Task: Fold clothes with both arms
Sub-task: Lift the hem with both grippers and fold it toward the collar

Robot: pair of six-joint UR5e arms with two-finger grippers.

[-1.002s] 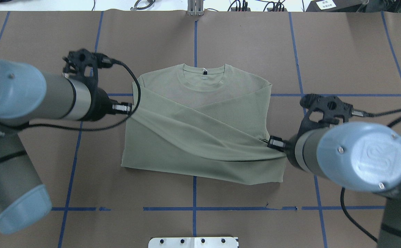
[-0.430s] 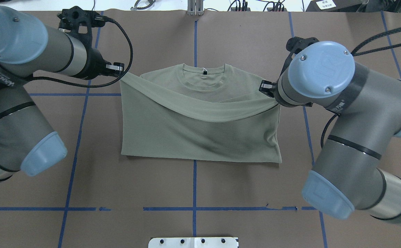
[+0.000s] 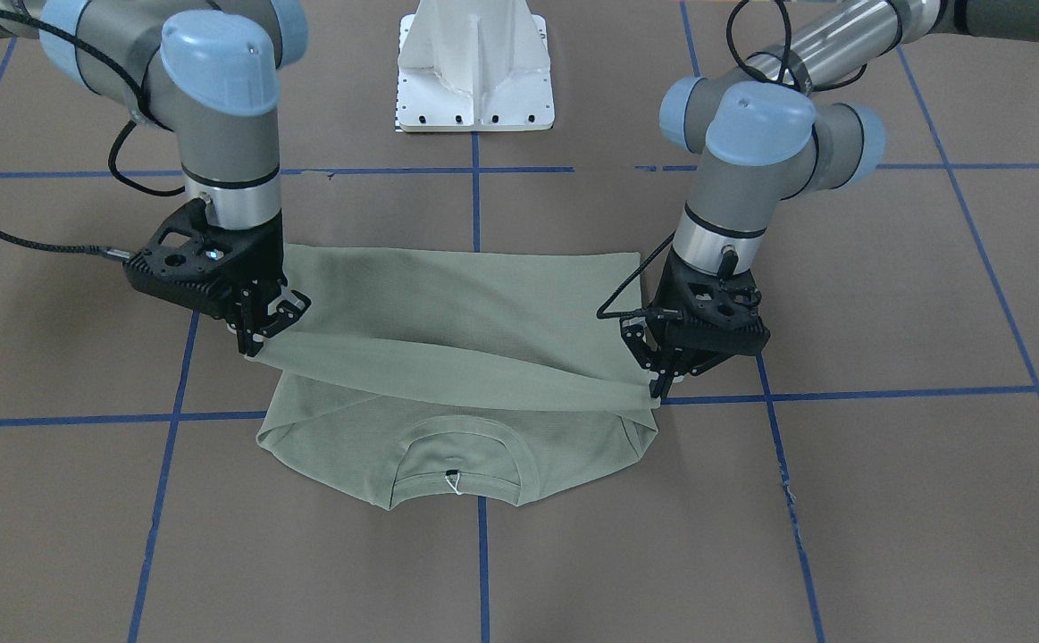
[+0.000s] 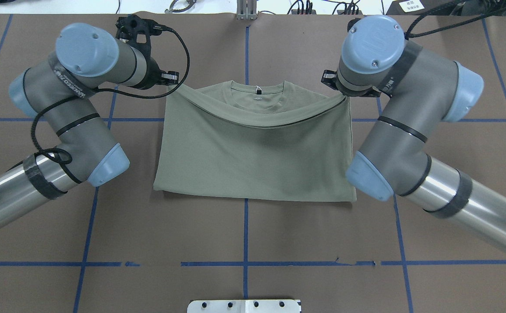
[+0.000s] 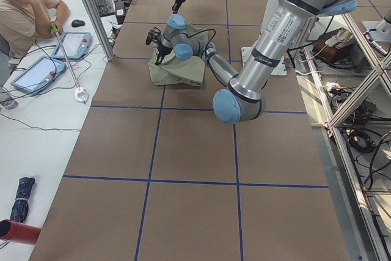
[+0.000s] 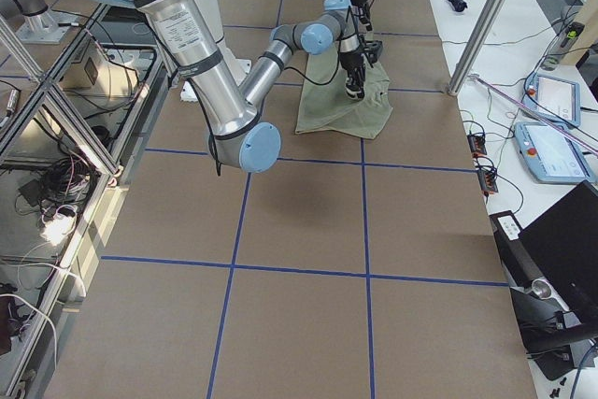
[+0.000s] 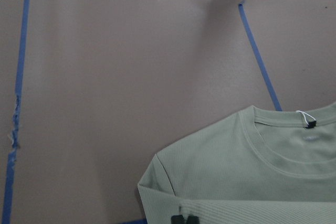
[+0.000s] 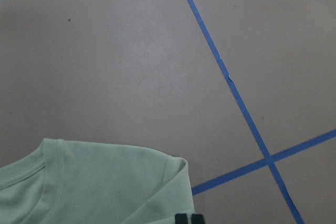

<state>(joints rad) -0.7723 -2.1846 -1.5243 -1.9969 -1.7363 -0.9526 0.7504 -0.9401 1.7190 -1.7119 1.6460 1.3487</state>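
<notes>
Green shirt [image 3: 456,304]: hem, pinched by left gripper [image 3: 659,387] and right gripper [image 3: 252,343], now reaches the shoulders; fold nearly closed.

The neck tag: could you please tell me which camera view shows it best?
The left wrist-mounted view: the neck tag appears largest there, its dark tab and white loop distinct. Front-facing and overhead show it small but clear; the side views are too distant, and the right wrist view misses it.
</notes>
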